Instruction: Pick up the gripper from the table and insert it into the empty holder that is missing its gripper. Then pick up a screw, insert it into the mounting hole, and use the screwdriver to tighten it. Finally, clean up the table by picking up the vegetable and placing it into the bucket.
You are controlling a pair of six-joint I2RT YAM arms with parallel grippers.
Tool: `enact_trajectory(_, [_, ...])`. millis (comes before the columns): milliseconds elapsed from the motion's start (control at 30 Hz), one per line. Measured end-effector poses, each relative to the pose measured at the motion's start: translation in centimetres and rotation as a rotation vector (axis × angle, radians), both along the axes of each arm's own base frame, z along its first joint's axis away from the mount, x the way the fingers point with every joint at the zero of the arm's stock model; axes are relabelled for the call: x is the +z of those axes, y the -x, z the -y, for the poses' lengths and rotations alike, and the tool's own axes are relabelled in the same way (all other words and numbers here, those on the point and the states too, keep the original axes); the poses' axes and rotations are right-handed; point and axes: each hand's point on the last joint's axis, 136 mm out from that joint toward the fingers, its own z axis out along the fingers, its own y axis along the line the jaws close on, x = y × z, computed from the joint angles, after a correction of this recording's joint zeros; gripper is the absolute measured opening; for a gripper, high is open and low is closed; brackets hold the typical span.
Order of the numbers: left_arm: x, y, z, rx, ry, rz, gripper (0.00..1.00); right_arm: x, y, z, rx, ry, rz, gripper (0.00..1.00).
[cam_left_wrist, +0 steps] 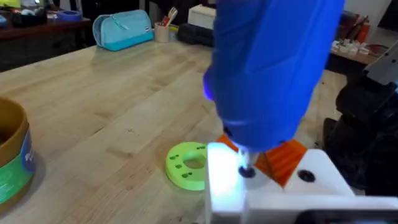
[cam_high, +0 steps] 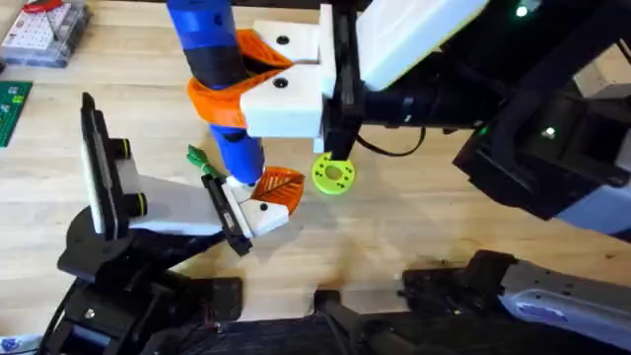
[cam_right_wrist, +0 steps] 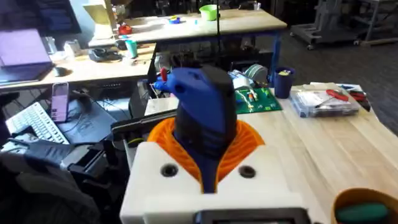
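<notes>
**Ana:** Right gripper (cam_right_wrist: 208, 149) first: its orange pads are clamped on the screwdriver (cam_right_wrist: 202, 118), one on each side of the blue body.

**Ben:** And from overhead the screwdriver (cam_high: 212, 39) leans a little, with its narrow tip down at the small gripper (cam_high: 274, 197). Where does that part sit?

**Ana:** It sits at the end of the holder (cam_high: 182, 202). Its white block is against the black plate and the orange leaf points away from it. It looks seated, so I judge the step in hand is tightening.

**Ben:** The left wrist view agrees. The tip meets a dark screw (cam_left_wrist: 247, 171) on the white block. What makes this go well?

**Ana:** Line the tool up with the hole's axis before turning. A tilted tip may slip off the head or cross-thread the screw. Press down lightly, since the holder's arm may flex or swing on its stand. Stop once the block no longer shifts.

**Ben:** Anything close by?

**Ana:** A green disc (cam_high: 333, 175) lies on the tabletop (cam_high: 414, 227) just beside the work, and a small green item (cam_high: 195, 156) is near the plate. Neither touches the tool.

**Ben:** And the left gripper?

**Ana:** I cannot tell its state.
</notes>
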Motion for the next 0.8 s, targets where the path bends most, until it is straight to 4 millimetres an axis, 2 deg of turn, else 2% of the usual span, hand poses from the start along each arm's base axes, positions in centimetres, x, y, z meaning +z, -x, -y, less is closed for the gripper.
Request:
enact_trajectory(167, [0.0,0.0,0.0,0.000,0.000,0.000,0.012,1.3,-0.2,0.4,-0.006,-0.052,0.036,0.062])
enact_trajectory(433, [0.0,0.0,0.0,0.000,0.000,0.000,0.012,4.5,-2.0,4.2,-0.110,-0.124,0.064,0.060])
enact_trajectory(800, [0.0,0.0,0.0,0.002,0.000,0.000,0.012,3.2,-4.9,6.1,-0.208,-0.084,0.011,0.060])
